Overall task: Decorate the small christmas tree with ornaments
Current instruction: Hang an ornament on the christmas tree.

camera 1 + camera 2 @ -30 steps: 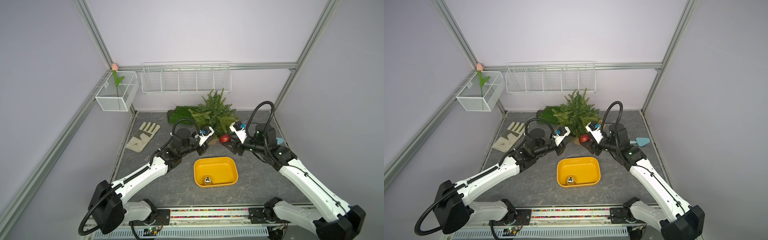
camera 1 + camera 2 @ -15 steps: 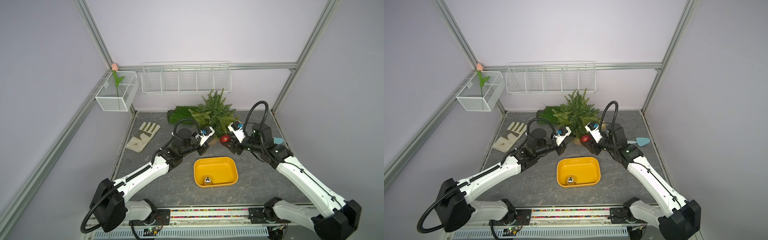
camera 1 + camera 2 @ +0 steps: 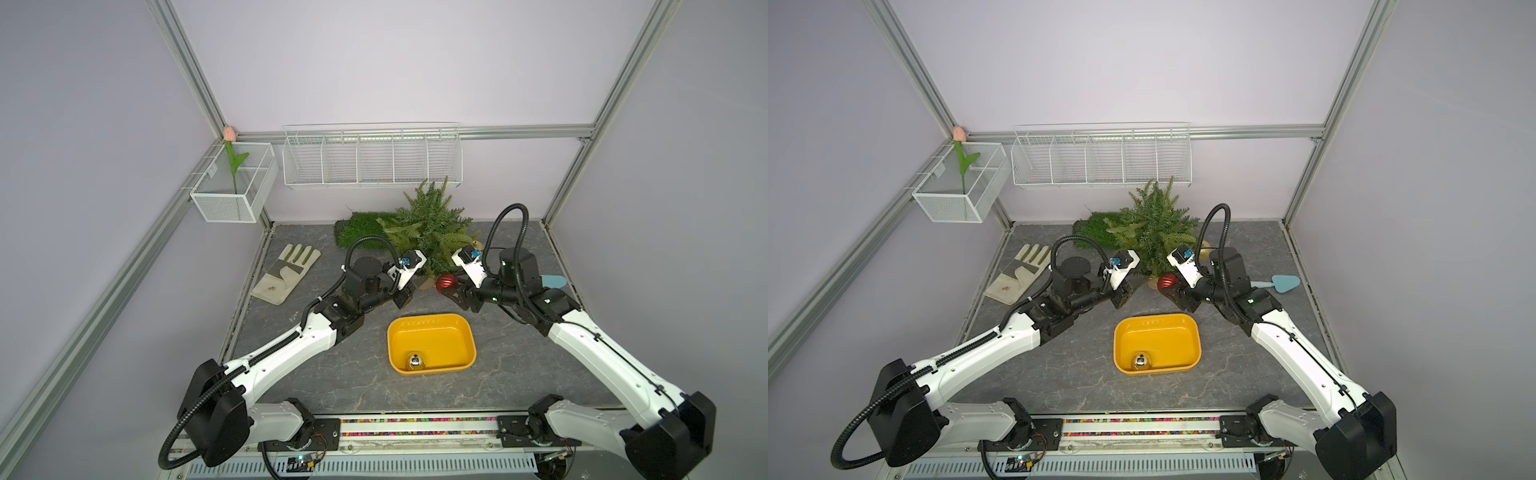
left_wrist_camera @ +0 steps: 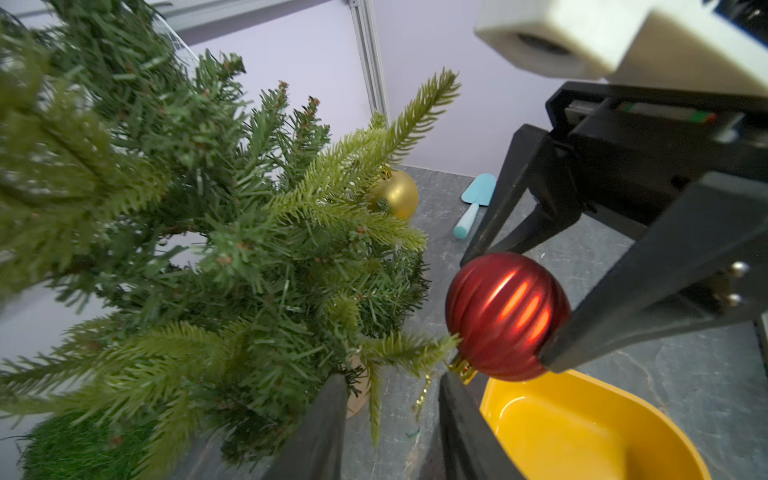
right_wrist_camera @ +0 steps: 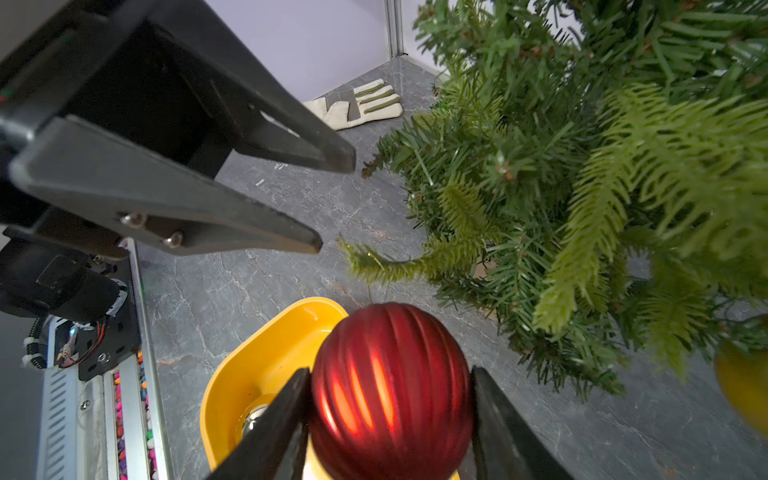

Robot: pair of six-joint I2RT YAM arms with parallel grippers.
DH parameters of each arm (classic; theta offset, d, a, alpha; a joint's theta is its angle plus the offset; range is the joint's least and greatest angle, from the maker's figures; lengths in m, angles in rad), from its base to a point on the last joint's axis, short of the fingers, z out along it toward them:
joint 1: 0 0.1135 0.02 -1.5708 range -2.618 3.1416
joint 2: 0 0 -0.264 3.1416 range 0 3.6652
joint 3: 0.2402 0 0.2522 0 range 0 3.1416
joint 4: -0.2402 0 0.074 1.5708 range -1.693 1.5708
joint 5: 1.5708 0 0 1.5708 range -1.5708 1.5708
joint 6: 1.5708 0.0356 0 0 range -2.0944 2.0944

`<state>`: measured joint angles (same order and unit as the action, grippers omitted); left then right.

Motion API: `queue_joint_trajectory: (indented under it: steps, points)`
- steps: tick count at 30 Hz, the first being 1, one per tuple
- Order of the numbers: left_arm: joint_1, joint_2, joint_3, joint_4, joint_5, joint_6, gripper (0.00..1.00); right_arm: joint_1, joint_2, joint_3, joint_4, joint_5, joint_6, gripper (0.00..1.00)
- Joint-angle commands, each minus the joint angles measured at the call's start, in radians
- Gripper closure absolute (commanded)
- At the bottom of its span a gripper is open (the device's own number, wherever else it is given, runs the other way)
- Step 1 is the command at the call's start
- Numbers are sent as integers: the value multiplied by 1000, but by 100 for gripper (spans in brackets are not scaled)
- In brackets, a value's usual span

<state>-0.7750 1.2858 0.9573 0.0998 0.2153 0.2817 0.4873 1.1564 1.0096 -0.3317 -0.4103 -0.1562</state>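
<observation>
Tree (image 3: 428, 224) at rear centre of counter (image 3: 332, 386); mat (image 3: 357, 232) against its left side; glove (image 3: 286, 272) further left; scoop (image 3: 1281, 284) at far right; tray (image 3: 428, 322) before tree; tray ornament (image 3: 415, 360) inside, at front wall; hung ornament (image 4: 397, 193) on tree's right side; clamped ornament (image 3: 446, 282) in right tool (image 3: 451, 290), before tree base; left tool (image 3: 405, 294) just left; rack (image 3: 372, 160) on rear wall; basket (image 3: 232, 195) on left wall, tulip (image 3: 235, 162) inside.
</observation>
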Motion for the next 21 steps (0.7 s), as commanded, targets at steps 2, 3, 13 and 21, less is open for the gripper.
queue_joint_trajectory:
  steps: [2,3,13,21]
  points:
    - [4,-47,5,23,-45,-16,52,7,-16,-17,29,-53,1,68]
    - [3,-52,3,22,-56,-18,51,7,-19,-21,27,-60,1,66]
    - [3,-72,-10,35,-91,-27,49,6,-57,-47,2,-63,26,35]
    - [3,-93,-16,25,-110,-29,44,7,-123,-76,-23,-28,37,14]
